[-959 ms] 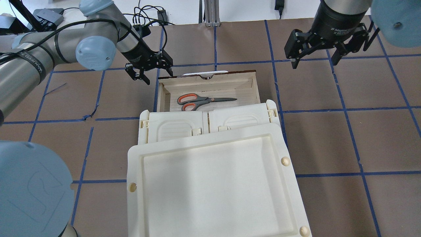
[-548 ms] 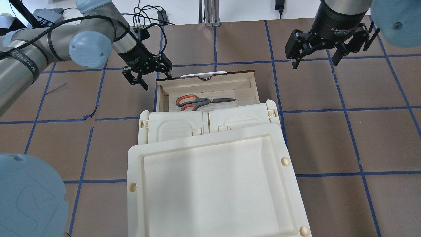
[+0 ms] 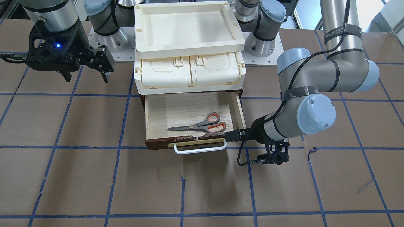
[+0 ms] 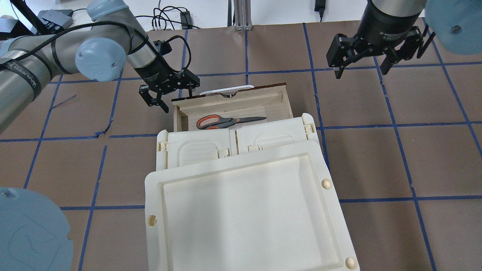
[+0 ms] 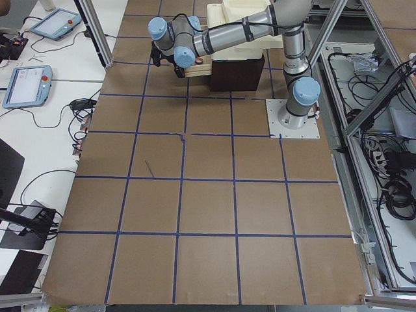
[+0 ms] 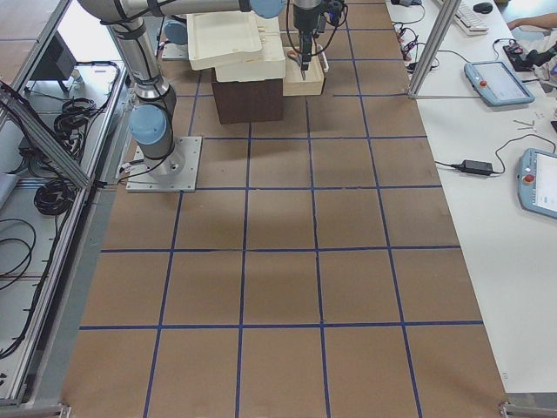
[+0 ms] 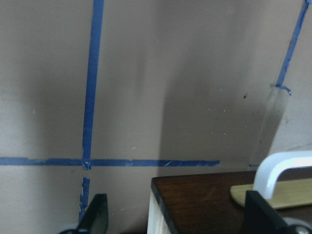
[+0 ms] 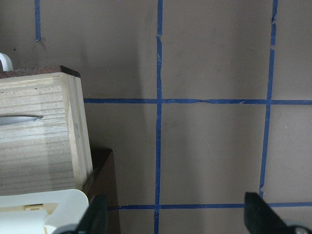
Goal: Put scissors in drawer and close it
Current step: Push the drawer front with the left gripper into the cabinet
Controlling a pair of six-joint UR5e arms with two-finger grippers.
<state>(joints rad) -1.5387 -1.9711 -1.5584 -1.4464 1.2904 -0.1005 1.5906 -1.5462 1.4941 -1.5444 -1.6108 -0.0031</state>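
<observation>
The scissors [image 4: 222,121] [image 3: 202,124], with grey-and-orange handles, lie inside the drawer [image 4: 244,101] [image 3: 176,108], blades pointing to my right. The drawer sticks partly out from under the cream trays and sits slightly skewed. Its dark front carries a white bar handle [image 3: 200,149] [image 7: 285,163]. My left gripper [image 4: 171,94] [image 7: 180,219] [image 3: 274,157] is open at the front's left corner, which sits between the fingers. My right gripper [image 4: 360,71] [image 3: 86,77] [image 8: 178,219] hangs open and empty, off to the drawer's right.
Cream plastic trays [image 4: 244,210] [image 3: 186,28] are stacked on the dark cabinet [image 8: 102,180] that houses the drawer. Blue tape lines grid the brown table. Cables [image 4: 169,19] lie at the table's far edge in the overhead view.
My left gripper has moved toward the cabinet against the drawer's front corner. The drawer has slid partway in and skewed, carrying the scissors with it. The right gripper stayed put.
</observation>
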